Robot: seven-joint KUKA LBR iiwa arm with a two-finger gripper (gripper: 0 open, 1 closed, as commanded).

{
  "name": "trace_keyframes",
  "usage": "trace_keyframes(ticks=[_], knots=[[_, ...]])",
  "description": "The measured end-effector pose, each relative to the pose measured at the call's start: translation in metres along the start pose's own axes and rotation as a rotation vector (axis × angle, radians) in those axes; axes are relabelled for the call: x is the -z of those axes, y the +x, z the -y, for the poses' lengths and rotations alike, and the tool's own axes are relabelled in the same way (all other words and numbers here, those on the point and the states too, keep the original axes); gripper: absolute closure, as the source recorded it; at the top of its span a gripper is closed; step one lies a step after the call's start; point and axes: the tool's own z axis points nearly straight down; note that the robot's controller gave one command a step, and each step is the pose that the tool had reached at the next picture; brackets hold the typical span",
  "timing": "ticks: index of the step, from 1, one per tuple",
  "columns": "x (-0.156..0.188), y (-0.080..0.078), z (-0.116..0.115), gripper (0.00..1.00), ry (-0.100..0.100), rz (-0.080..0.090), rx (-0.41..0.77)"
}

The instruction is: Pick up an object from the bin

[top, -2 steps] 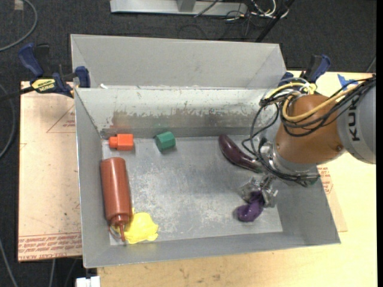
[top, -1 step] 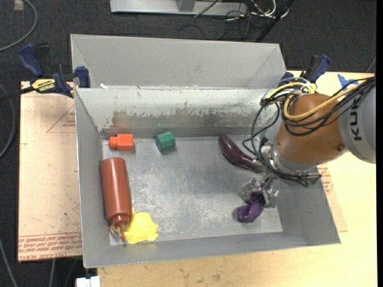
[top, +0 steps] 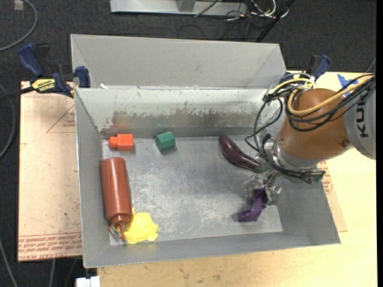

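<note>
Care is needed so the small bent purple plastic piece (top: 250, 211) by the jaws is squeezed at its middle, though how wide they are open cannot be told.

Camera, one: set above the bin (top: 191, 202), looking down, tilted from the near side; whole bin framed at middling range; my arm (top: 314, 130) reaches in from its right.
</note>
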Motion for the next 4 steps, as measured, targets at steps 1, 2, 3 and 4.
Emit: trace_keyframes(ticks=[1, 2, 3, 4], knots=[[0.013, -0.001, 0.002, 1.0, 0.006, 0.003, 0.0], [0.023, -0.001, 0.002, 1.0, 0.007, 0.004, -0.001], [0.034, -0.001, 0.001, 1.0, 0.001, 0.001, -0.001], [0.054, -0.001, 0.0, 1.0, 0.002, 0.002, -0.002]])
